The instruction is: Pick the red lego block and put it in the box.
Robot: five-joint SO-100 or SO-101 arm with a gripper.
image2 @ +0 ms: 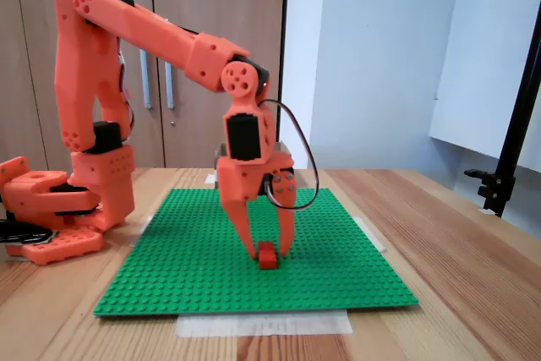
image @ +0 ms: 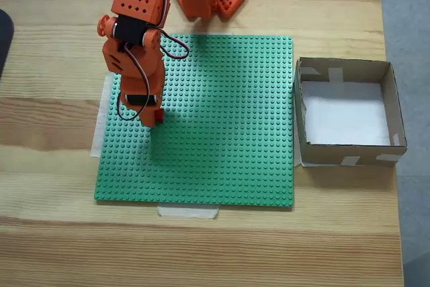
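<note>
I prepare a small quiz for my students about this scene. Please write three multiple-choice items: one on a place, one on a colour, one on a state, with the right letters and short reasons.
1. Where is the red lego block?
A. in the box
B. on the green baseplate
C. on the bare wood

2. What colour is the floor of the box?
A. white
B. green
C. black

3. How does the gripper stand?
A. raised high over the box
B. lowered, jaws on either side of the block
C. folded back at the arm's base

Key: 1 B, the block sits on the green baseplate. 2 A, the inner floor is white. 3 B, the fingertips flank the block.
</note>
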